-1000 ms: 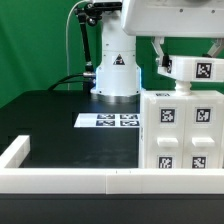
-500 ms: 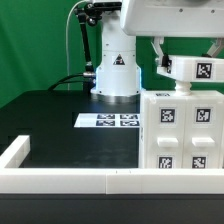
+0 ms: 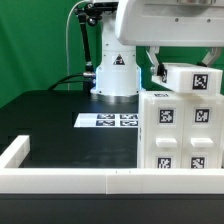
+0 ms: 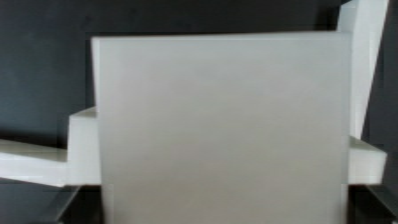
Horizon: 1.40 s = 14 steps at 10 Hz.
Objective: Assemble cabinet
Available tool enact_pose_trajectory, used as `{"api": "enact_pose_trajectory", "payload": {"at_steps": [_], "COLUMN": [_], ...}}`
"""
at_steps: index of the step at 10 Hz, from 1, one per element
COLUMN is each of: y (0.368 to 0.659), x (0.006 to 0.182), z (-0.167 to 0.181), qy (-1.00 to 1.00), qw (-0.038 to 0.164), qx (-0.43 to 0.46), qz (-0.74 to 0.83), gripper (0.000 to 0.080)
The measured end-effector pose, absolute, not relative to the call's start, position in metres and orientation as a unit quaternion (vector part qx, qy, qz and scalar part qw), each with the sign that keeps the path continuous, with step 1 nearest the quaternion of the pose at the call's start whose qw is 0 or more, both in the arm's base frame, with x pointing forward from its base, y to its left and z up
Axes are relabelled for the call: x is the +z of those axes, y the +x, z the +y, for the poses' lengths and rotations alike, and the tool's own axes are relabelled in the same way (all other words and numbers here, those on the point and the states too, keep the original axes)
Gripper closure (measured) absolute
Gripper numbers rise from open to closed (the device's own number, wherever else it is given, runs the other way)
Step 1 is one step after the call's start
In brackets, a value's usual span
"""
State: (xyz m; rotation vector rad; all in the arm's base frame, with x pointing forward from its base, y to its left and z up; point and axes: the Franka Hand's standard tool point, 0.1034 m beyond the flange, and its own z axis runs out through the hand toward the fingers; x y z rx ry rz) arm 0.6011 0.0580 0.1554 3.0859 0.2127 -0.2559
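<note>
The cabinet body [image 3: 180, 132] is a large white box with several marker tags on its face, standing at the exterior view's right. A smaller white block [image 3: 195, 80] with a tag sits slightly tilted just above the body's top. My gripper [image 3: 170, 70] is across the block; one dark finger [image 3: 158, 72] shows at its left end and the other at its right end. In the wrist view the block [image 4: 222, 130] fills most of the picture and my dark fingers show at its lower left and right. White edges of the body [image 4: 32, 160] show beside it.
The marker board [image 3: 107, 120] lies flat on the black table in front of the arm's white base [image 3: 115, 75]. A low white rail [image 3: 70, 180] runs along the table's front edge and up the exterior view's left side.
The arm has swung toward the exterior view's left and lower. The white block has come down with it, closer to the body's top, and now sits tilted.
</note>
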Motion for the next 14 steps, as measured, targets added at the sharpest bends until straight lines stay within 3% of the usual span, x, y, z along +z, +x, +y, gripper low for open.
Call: {"api": "enact_pose_trajectory", "payload": {"at_steps": [3, 4, 7, 10, 14], "y": [0.603, 0.602, 0.602, 0.613, 0.605], "x": [0.155, 0.154, 0.154, 0.176, 0.172], "z": [0.059, 0.059, 0.059, 0.055, 0.047], "qy": [0.995, 0.995, 0.995, 0.997, 0.996], "qw": [0.019, 0.019, 0.019, 0.011, 0.006], "qx": [-0.071, -0.071, -0.071, 0.012, 0.054], "qz": [0.069, 0.069, 0.069, 0.069, 0.075], "gripper": [0.0236, 0.0071, 0.0004, 0.0002, 0.0002]}}
